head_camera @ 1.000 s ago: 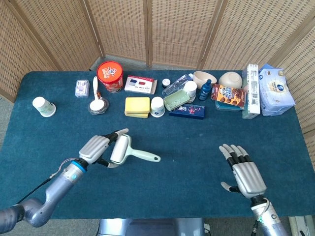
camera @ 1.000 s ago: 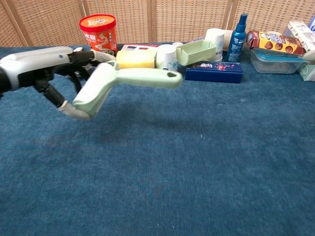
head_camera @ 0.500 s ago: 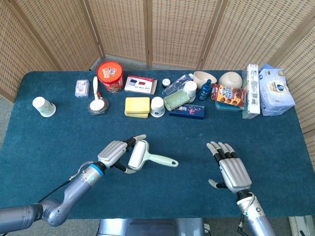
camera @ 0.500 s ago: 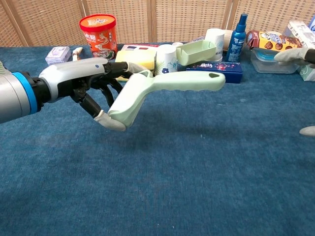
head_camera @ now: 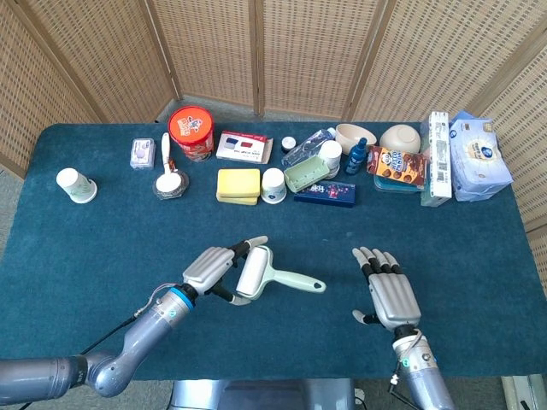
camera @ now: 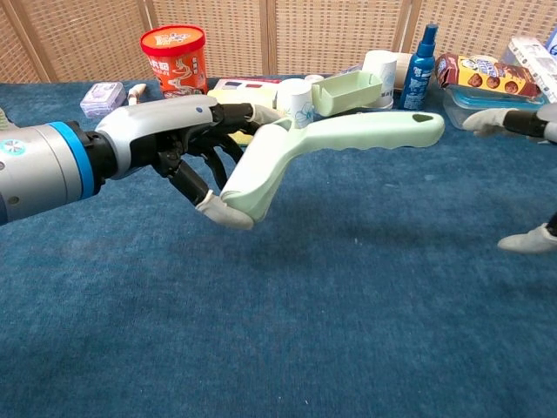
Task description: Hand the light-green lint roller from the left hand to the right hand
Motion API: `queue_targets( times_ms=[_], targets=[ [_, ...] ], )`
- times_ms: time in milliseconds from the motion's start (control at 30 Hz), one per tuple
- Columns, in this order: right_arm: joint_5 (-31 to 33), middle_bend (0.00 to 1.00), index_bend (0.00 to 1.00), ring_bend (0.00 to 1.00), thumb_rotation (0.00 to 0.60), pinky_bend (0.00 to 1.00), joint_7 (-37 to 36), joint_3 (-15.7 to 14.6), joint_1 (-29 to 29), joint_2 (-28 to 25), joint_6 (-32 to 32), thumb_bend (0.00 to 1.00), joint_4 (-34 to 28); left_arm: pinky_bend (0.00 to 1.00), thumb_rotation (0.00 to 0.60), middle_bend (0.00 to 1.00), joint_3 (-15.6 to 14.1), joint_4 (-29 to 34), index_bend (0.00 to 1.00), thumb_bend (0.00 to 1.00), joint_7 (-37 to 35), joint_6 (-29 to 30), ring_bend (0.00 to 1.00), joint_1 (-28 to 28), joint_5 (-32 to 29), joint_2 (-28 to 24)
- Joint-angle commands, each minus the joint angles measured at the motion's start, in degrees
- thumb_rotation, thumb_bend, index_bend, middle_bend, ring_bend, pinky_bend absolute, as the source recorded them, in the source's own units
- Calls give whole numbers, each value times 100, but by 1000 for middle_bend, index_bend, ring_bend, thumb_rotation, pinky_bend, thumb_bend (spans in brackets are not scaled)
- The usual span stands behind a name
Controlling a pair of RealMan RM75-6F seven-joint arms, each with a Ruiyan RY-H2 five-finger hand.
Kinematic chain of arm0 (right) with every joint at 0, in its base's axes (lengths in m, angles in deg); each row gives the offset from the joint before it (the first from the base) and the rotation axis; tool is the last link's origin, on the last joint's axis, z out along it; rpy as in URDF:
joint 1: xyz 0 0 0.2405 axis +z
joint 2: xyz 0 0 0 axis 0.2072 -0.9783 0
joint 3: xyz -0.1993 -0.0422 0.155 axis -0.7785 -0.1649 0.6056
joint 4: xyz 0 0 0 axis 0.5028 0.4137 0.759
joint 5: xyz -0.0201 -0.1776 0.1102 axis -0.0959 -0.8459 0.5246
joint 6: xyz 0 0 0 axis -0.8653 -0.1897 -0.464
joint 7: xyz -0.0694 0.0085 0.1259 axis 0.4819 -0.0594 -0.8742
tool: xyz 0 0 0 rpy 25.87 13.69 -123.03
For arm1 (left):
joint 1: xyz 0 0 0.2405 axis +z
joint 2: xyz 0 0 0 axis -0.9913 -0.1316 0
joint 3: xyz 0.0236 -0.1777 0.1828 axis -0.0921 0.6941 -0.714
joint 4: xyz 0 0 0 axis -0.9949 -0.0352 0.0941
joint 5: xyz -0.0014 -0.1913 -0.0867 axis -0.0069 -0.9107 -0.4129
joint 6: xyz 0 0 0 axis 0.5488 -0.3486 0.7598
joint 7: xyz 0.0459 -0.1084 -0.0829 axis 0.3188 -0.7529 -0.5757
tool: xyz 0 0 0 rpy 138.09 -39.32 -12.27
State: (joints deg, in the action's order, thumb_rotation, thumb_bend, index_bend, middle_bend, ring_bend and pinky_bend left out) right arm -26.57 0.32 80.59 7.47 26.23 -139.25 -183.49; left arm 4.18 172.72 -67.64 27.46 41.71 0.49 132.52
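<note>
Left hand (head_camera: 209,269) grips the light-green lint roller (head_camera: 267,276) by its roll end, handle pointing right toward the right hand (head_camera: 390,295), which has its fingers spread, holding nothing. Containers crowd the far edge; bare blue table (head_camera: 325,350) lies between the hands.

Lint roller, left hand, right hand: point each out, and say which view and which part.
lint roller (camera: 370,135): chest view, middle of the light-green handle.
left hand (head_camera: 211,266): head view, back of the hand, holding the roller's head.
right hand (head_camera: 391,295): head view, back of the hand, fingers apart.
</note>
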Motion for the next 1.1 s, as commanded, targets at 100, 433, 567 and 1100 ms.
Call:
queue_targets(
  times_ms=[100, 433, 567, 1100],
  targets=[
    [292, 0, 0, 0, 600, 0, 485, 24, 190, 404, -391, 0, -110, 376, 600, 289, 23, 90, 254, 0, 179, 111, 279, -71, -199, 101],
    [740, 0, 0, 0, 600, 0, 776, 178, 444, 720, -600, 0, -14, 376, 600, 287, 12, 212, 251, 0, 563, 423, 278, -142, -538, 348],
    [894, 0, 0, 0, 600, 0, 870, 241, 516, 777, -748, 0, -66, 376, 600, 285, -6, 195, 248, 0, 796, 585, 276, -175, -740, 493],
    [1023, 0, 0, 0, 600, 0, 1036, 255, 725, 773, -1108, 0, -252, 376, 600, 263, -25, 214, 234, 0, 1342, 806, 267, -321, -1232, 628]
  ],
)
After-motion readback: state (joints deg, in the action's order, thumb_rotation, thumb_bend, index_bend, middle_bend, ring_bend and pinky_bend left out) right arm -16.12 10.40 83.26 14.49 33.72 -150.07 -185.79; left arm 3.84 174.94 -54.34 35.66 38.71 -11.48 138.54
